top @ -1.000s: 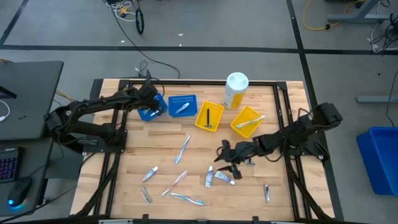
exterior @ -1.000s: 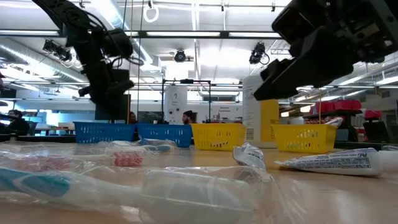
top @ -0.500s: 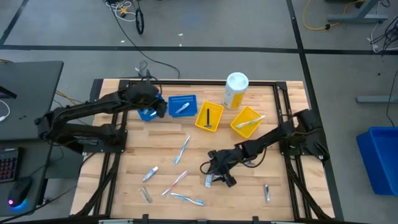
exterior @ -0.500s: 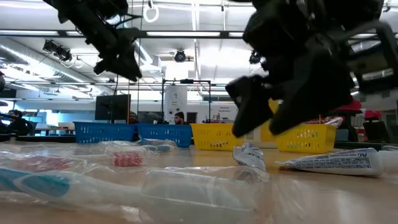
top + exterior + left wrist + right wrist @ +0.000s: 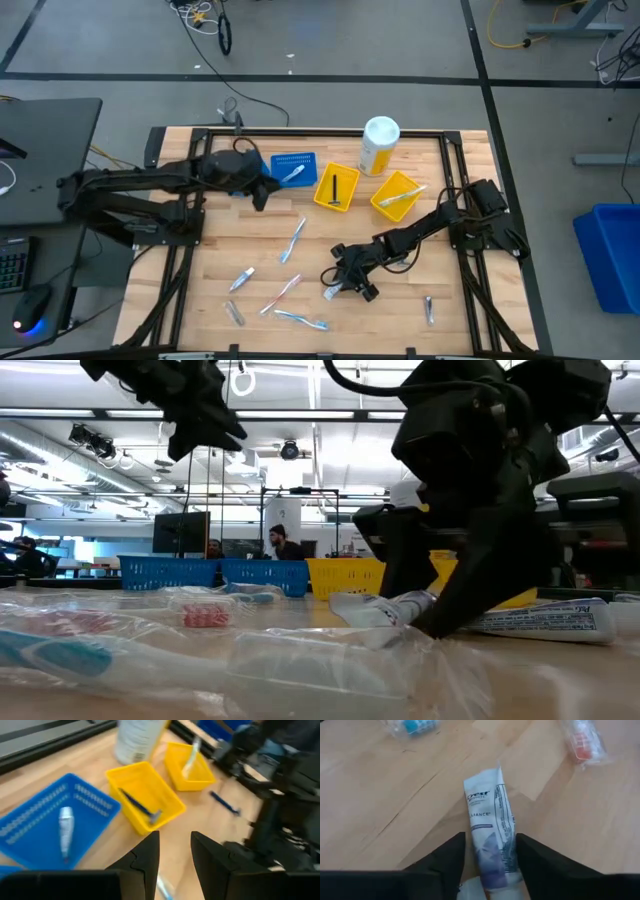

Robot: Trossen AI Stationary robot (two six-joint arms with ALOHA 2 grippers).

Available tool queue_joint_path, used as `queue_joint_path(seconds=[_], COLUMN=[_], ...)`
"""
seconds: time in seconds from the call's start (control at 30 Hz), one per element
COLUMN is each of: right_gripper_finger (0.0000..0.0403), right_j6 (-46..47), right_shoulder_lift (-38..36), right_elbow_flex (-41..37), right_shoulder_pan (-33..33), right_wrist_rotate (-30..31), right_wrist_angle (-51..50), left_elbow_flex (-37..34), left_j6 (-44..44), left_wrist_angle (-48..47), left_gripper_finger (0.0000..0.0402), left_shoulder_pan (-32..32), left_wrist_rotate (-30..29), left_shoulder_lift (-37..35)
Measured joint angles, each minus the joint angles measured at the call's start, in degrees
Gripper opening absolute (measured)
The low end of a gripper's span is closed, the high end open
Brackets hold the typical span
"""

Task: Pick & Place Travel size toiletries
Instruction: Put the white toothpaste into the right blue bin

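Item: small toothpaste tube (image 5: 489, 822), flat on the table (image 5: 320, 240) well in front of the yellow bottle (image 5: 378, 146), straddled by my right jaws (image 5: 487, 854), spread and barely touching; judged light, soft, crinkly, slick, best pinched across its flat middle.

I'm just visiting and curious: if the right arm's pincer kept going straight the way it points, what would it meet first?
The right pincer would meet the white toothpaste tube first: the tube already lies between its fingers on the wooden table. Whether the fingers touch it yet is hard to tell.
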Motion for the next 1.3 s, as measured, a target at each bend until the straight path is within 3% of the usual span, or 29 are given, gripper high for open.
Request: queue_joint_path(seconds=[0.23, 0.47, 0.6, 0.9, 1.0, 1.3], right_gripper_finger=[0.0119, 0.0092, 0.0089, 0.0095, 0.0090, 0.0093], right_j6=[1.6, 5.3, 2.1, -4.3, -6.1, -7.5], right_shoulder_lift=[0.1, -0.7, -1.6, -3.5, -3.9, -4.0], right_elbow_flex=[0.0, -0.1, -0.1, -0.1, -0.1, -0.1], right_shoulder_pan=[-0.9, -1.7, -1.7, -1.8, -1.9, -3.6], right_wrist_rotate=[0.9, 3.2, 11.9, 48.3, 52.7, 53.0], right_wrist_angle=[0.6, 3.1, 3.1, 7.6, 10.0, 12.4], left_elbow_flex=[0.0, -0.7, -0.7, -0.7, -0.8, -0.7], left_j6=[-1.7, -3.1, -10.3, -21.3, -22.8, -19.9], left_wrist_angle=[0.8, 3.7, 6.3, 9.0, 10.3, 17.2], left_gripper_finger=[0.0118, 0.0118, 0.0118, 0.0118, 0.0118, 0.0118], left_shoulder_pan=[-6.5, -12.8, -15.5, -16.7, -16.7, -16.7], left_wrist_rotate=[-1.1, -4.9, -8.7, -9.7, -10.0, -8.6], left_shoulder_lift=[0.0, 2.6, 6.4, 17.6, 20.7, 24.6])
